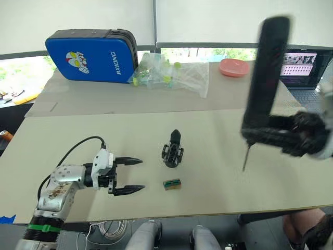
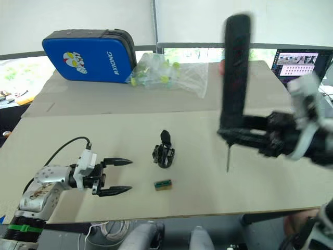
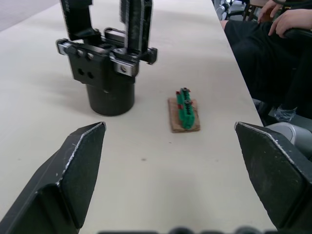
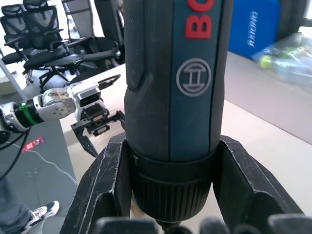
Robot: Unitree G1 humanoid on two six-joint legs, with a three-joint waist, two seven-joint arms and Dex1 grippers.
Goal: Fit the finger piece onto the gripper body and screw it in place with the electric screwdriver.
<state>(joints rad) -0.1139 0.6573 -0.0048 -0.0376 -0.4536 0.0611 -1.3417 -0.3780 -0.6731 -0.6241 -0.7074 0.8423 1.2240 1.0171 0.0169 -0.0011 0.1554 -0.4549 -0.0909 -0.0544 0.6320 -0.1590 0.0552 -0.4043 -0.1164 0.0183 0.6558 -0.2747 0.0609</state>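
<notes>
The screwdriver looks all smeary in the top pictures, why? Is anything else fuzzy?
In both eye views the screwdriver and the right gripper holding it are smeared by motion blur, while the gripper body and left gripper stay sharp. In the right wrist view the screwdriver is sharp and the background soft. In the left wrist view the green block is crisp.

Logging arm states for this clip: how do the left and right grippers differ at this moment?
The left gripper hangs low over the beige table, fingers spread wide and empty. The right gripper is raised above the table, fingers shut on the long black electric screwdriver, held upright with its bit pointing down. Both have two black fingers.
</notes>
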